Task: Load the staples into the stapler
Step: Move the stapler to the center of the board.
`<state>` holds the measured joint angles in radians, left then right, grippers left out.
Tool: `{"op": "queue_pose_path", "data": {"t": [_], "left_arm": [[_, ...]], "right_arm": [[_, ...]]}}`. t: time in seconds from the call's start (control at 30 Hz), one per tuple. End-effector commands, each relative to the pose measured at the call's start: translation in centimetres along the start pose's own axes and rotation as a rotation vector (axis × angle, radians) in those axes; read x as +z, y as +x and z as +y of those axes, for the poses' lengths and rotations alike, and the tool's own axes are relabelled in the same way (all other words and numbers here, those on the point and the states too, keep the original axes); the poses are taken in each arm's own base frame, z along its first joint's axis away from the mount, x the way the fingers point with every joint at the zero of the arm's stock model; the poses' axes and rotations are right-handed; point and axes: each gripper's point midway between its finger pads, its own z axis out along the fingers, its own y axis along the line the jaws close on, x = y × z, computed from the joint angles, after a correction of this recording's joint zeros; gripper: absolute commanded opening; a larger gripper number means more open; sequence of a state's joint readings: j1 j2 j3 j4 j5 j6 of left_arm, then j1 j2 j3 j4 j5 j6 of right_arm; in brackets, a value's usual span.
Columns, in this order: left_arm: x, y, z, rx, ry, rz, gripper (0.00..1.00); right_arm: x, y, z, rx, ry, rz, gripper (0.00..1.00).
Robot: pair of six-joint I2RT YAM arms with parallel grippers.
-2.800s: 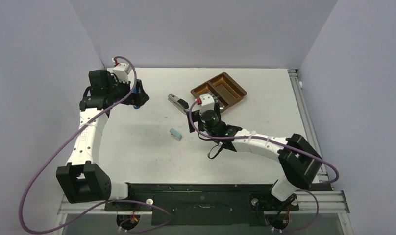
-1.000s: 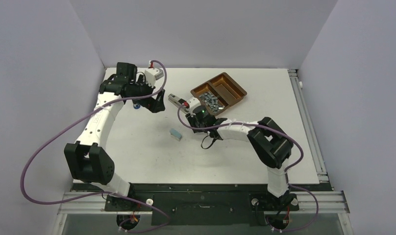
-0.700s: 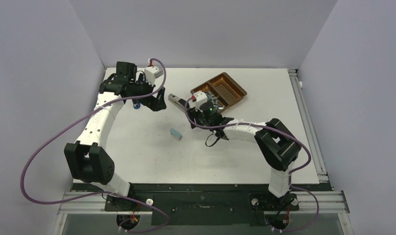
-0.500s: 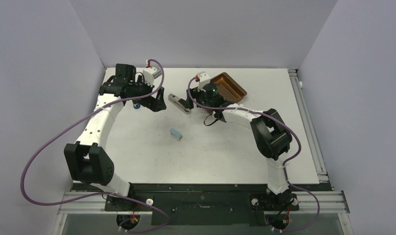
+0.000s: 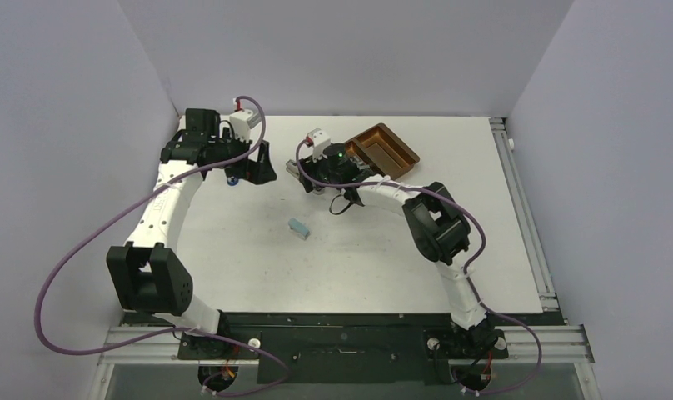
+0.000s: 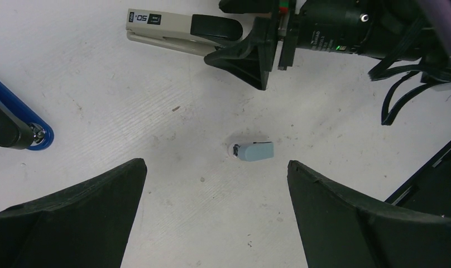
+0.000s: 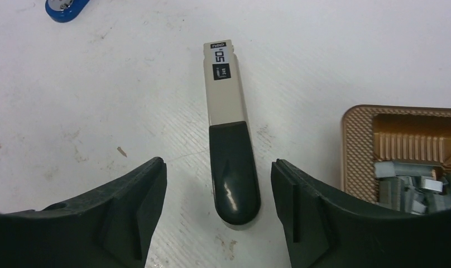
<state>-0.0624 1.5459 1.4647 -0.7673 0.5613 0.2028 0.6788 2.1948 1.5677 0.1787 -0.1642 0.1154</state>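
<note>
The stapler [image 7: 229, 128] lies flat on the white worktop [image 5: 233, 250]. Its beige rear end, with the "50" label, points away from the right wrist camera, and its black front end is nearest that camera. The right hand [image 7: 219, 167] is spread wide with one finger on each side of that black end. Worktop shows between each finger and the stapler, so it grips nothing. How high the fingers sit above the surface is hard to judge from here.

The staples [image 7: 404, 181] are a loose heap of grey strips in the brown tray [image 7: 354, 145], in the compartment nearest the stapler, just to its right in the right wrist view.

The left hand [image 6: 215, 167] is also wide open and empty, over bare worktop. A small blue-green box [image 6: 255, 151] lies below it, well apart from the stapler. A blue object [image 6: 19, 125] shows at the left edge of that view.
</note>
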Motion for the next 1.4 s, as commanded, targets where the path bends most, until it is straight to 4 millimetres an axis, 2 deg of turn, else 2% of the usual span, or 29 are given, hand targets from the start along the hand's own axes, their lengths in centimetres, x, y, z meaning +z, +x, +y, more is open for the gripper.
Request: {"op": "queue_pose_path", "data": {"t": [0.0,0.2,0.3,0.37,0.4,0.53,0.6,0.63,0.73,0.83,0.87,0.93,1.03,1.07,1.1,1.23,1.37], "left_arm": [[-1.8,-2.6,-0.1,0.037,-0.022,-0.092,0.96],[-2.4,-1.7,0.3,0.065,-0.049,-0.078,0.97],[-2.6,-1.5,0.5,0.076,-0.064,-0.083,0.96],[-2.8,-1.6,0.3,0.098,-0.059,-0.087,0.96],[-2.9,-1.6,0.2,0.109,-0.058,-0.088,0.96],[-3.0,-1.2,-0.2,0.197,-0.046,-0.070,0.96],[-2.7,-0.6,-0.7,0.261,-0.026,-0.053,0.96],[-2.4,-0.2,-0.9,0.300,-0.012,-0.045,0.96],[-1.5,1.3,-2.3,0.416,0.043,-0.018,0.96],[-0.8,2.5,-4.1,0.530,0.109,0.002,0.96],[-0.5,2.7,-4.8,0.565,0.129,0.005,0.96],[0.0,3.1,-6.1,0.633,0.170,0.009,0.96],[1.3,3.2,-7.7,0.705,0.215,0.011,0.96],[1.7,3.2,-8.2,0.725,0.231,0.012,0.96],[2.2,3.3,-8.7,0.747,0.247,0.018,0.96],[4.3,4.3,-10.1,0.861,0.314,0.060,0.96],[6.8,5.4,-12.2,1.013,0.399,0.115,0.96]], "right_arm": [[1.4,-1.3,1.0,-0.044,0.000,-0.019,0.63],[2.4,-1.1,0.7,-0.037,0.026,-0.017,0.45],[2.4,-0.5,0.8,-0.044,0.026,0.001,0.30],[2.1,-0.3,1.1,-0.052,0.029,0.009,0.13],[1.7,0.3,1.1,-0.057,0.036,0.022,0.09],[-1.3,0.8,1.8,-0.079,0.058,0.021,0.09],[-3.4,1.0,2.2,-0.072,0.062,0.014,0.09],[-4.5,1.9,2.4,-0.065,0.063,0.023,0.09],[-8.1,2.2,4.0,-0.055,0.051,-0.006,0.09],[-10.9,4.3,5.2,-0.035,0.027,0.003,0.09],[-11.5,4.9,5.4,-0.029,0.022,0.007,0.10],[-12.3,6.1,5.5,-0.013,0.021,0.023,0.18],[-13.3,5.8,5.5,0.019,0.024,0.021,0.48],[-13.8,5.2,5.6,0.024,0.022,0.006,0.61],[-14.4,4.7,5.4,0.031,0.023,-0.010,0.67],[-17.2,2.7,4.2,0.083,0.025,-0.074,0.72],[-20.7,3.1,2.7,0.157,0.041,-0.116,0.71]]}}
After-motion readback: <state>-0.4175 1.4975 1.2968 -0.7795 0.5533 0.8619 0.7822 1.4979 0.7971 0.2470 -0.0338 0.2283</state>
